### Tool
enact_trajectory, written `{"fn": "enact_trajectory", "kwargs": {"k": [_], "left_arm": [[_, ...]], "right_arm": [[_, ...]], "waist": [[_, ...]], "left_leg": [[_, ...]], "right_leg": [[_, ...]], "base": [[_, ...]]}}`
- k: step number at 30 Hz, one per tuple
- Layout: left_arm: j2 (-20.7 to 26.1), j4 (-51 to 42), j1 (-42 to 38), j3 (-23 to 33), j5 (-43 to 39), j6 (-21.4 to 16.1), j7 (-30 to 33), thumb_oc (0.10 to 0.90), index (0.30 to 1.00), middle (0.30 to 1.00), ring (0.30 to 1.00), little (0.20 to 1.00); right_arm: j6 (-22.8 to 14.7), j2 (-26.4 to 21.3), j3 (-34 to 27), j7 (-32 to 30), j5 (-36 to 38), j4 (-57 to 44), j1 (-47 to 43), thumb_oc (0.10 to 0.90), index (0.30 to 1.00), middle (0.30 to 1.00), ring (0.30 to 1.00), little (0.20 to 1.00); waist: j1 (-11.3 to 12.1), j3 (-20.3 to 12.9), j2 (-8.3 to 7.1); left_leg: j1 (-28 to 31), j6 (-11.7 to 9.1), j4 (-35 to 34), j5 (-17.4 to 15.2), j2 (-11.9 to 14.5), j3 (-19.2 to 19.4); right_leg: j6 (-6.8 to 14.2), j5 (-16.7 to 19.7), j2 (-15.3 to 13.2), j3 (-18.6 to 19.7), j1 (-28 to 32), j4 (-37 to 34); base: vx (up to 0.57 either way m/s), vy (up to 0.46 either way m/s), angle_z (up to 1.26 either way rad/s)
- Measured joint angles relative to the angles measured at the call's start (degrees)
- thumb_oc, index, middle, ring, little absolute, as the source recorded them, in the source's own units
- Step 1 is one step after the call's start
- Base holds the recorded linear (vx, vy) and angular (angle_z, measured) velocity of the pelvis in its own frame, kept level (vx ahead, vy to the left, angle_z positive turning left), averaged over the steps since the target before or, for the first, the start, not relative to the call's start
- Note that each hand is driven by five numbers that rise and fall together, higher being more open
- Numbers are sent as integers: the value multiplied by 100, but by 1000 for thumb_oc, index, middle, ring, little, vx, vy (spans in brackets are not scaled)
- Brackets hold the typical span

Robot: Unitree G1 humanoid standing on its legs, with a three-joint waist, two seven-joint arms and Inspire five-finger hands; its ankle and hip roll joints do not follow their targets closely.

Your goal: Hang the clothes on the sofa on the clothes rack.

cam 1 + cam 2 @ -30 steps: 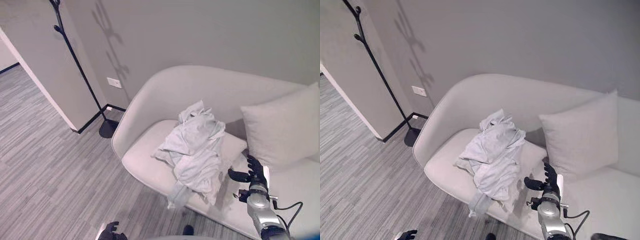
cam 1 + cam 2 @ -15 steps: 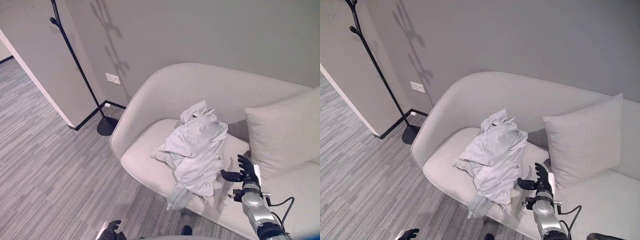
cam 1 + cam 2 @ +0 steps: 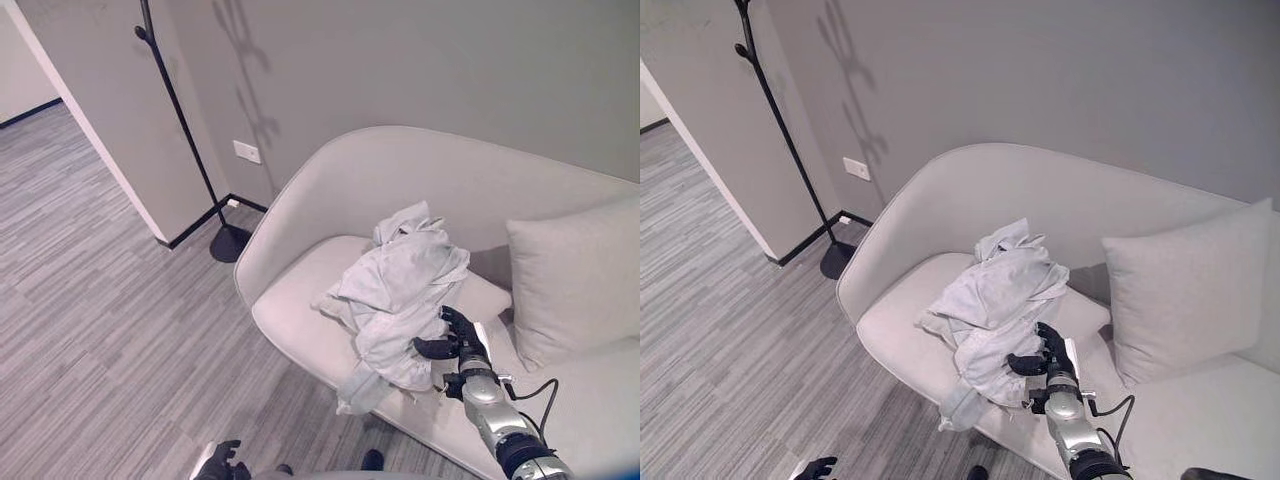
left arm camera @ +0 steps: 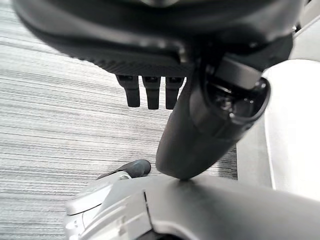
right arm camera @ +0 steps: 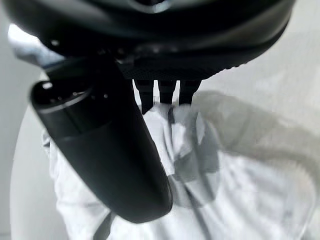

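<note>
Clothes heaped mid-seat on the sofa.
Right robot hand, fingers loosely spread, reaches their near edge; left robot hand hangs relaxed over the floor.

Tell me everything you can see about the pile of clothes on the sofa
The clothes are a crumpled heap of pale grey-blue fabric, soft and creased like thin cotton. They lie on the sofa seat toward its rounded end, left of the cushion. One strip hangs over the seat's front edge. The right hand is at the heap's right edge, fingers straight, apparently touching the cloth.
</note>
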Motion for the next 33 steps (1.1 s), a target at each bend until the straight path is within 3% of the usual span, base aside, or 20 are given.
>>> {"fn": "enact_trajectory", "kwargs": {"k": [3,7,10,11,12,17,19,25,30,32,33], "left_arm": [[35,-2,1,-8,2,2,-5,800,900,900,900,900],[71,-6,-7,-35,1,0,-10,800,900,900,900,900],[136,-14,-68,-252,3,-16,-3,800,900,900,900,900],[138,-39,-71,-282,1,-17,-1,800,900,900,900,900],[201,-76,-108,-487,2,-23,14,800,900,900,900,900],[322,-248,-279,-959,18,-37,0,800,900,900,900,900],[311,-282,-275,-958,27,-37,23,800,900,900,900,900],[190,-169,-222,-788,241,-29,160,800,900,900,900,900],[175,-73,-218,-597,242,-16,238,800,900,900,900,900],[185,-523,-45,-266,236,-10,248,800,900,900,900,900],[188,-592,-6,-168,228,-30,259,800,900,900,900,900]], "right_arm": [[0,-3,94,4,2,16,-12,800,900,900,900,900],[-10,24,376,32,-1,856,-496,800,900,900,900,900],[-39,182,705,21,-9,2095,-1264,800,900,900,900,900],[34,238,718,17,-16,2183,-1363,400,300,300,300,300],[-78,268,850,13,-41,2818,-1683,400,300,300,300,300],[-16,126,667,-25,14,3855,-2384,400,300,300,300,300],[46,-26,558,-76,45,3866,-2412,400,300,300,300,300],[-81,-86,347,-79,324,3503,-1762,400,300,300,300,300],[-61,-252,20,162,405,2223,-946,400,300,300,300,300],[115,-594,-297,152,47,496,-124,400,300,300,300,300],[55,-687,-336,99,-129,239,-21,400,300,300,300,300]], "waist": [[14,20,-34],[66,29,-84],[118,22,-120],[176,26,-121],[190,31,-140],[357,67,-85],[415,90,-50],[289,128,55],[44,119,46],[23,120,59],[-51,123,54]], "left_leg": [[-18,-9,16,12,-6,-28],[-52,-30,15,26,-7,-90],[-242,-60,57,43,-7,-149],[-315,-70,34,86,-1,-189],[-473,-93,107,91,-4,-290],[-834,-84,54,227,-6,-545],[-847,-73,38,237,-1,-576],[-701,-91,23,249,4,-597],[-486,-77,23,181,-10,-459],[-413,-55,18,151,-21,-277],[-367,-56,18,138,-21,-228]], "right_leg": [[-1,1,-14,-53,0,1],[-2,-1,-19,-93,-6,1],[3,-2,-27,-150,-143,1],[3,3,-27,-198,-209,10],[21,13,-37,-266,-291,1],[46,34,-61,-519,-532,2],[42,31,-60,-557,-533,2],[-32,1,-55,-598,-393,25],[-35,-25,-57,-474,-258,29],[-13,-8,-57,-304,-264,29],[-8,-7,-52,-243,-258,28]], "base": [[-3,3,6],[-26,-4,6],[-64,-11,9],[-113,-13,25],[-104,-5,29],[-31,12,29],[22,11,13],[33,3,4],[-3,18,-14],[-23,34,-38],[-4,13,-40]]}}
